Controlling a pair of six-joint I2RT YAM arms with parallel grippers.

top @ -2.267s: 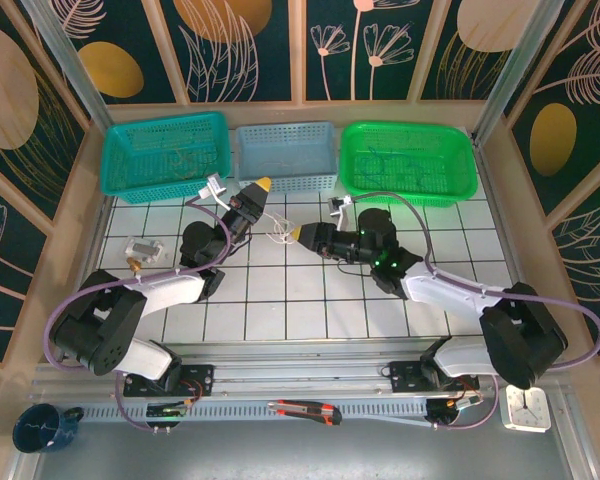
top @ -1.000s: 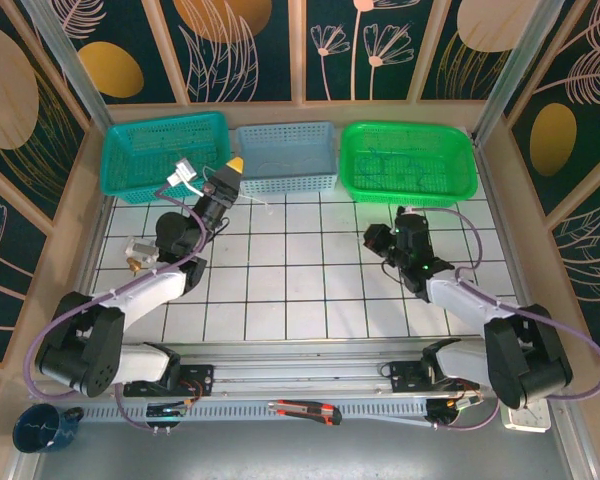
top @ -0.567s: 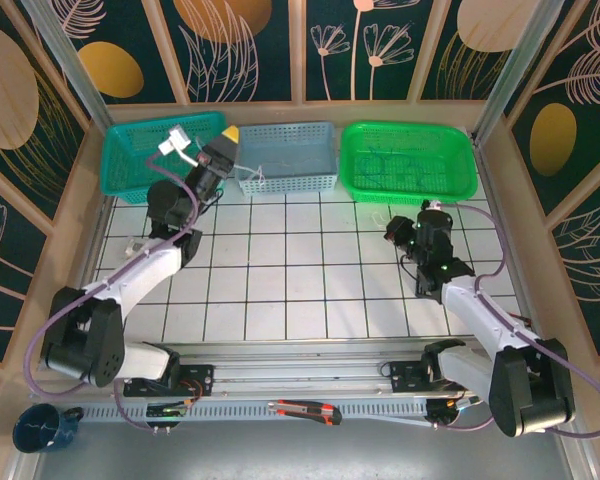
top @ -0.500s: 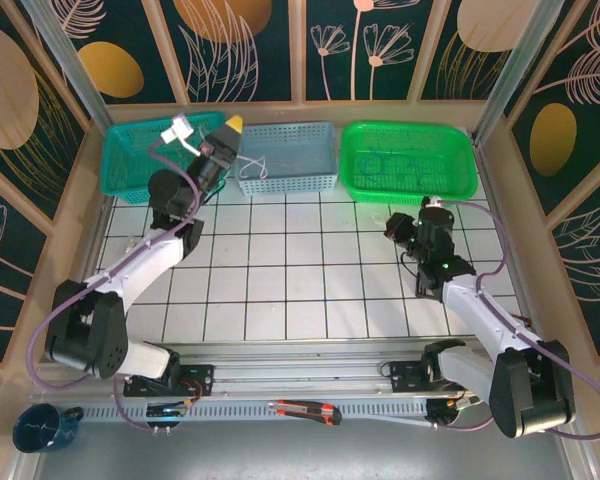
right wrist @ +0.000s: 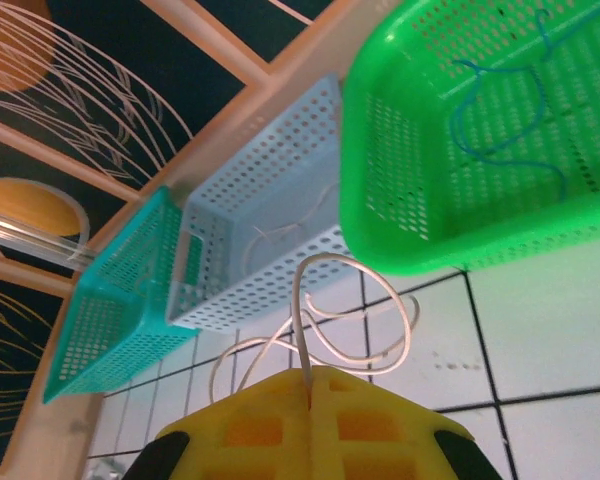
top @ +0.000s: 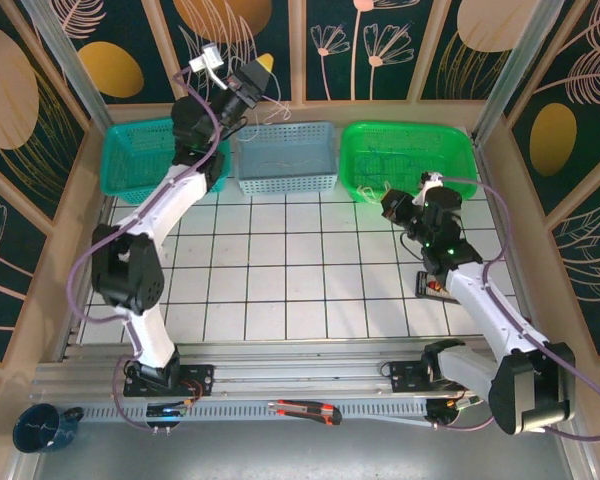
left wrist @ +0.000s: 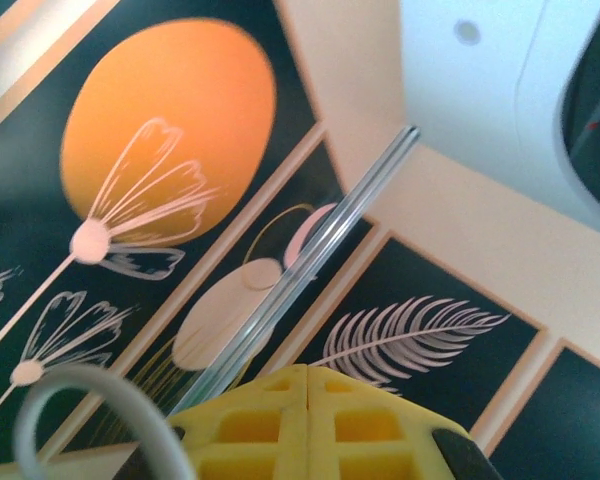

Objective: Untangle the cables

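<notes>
Left arm swung up off teal basket (top: pixel 130 175), left claw (top: pixel 265 64) high against back wall (top: pixel 380 60) above baskets, clenched, yellow fingers (left wrist: pixel 250 420) pressed together; any strand between them cannot be told. Right claw (top: pixel 388 203) edged toward green basket (top: pixel 408 127), grasping whitish cable (right wrist: pixel 300 320), loops dangling over worktop (top: pixel 310 260) just before basket's front wall. Blue cable (right wrist: pixel 470 148) lies inside green basket; another whitish strand (right wrist: pixel 265 235) in grey-blue basket (top: pixel 285 183). Box cutter (top: pixel 305 410) by near edge.
</notes>
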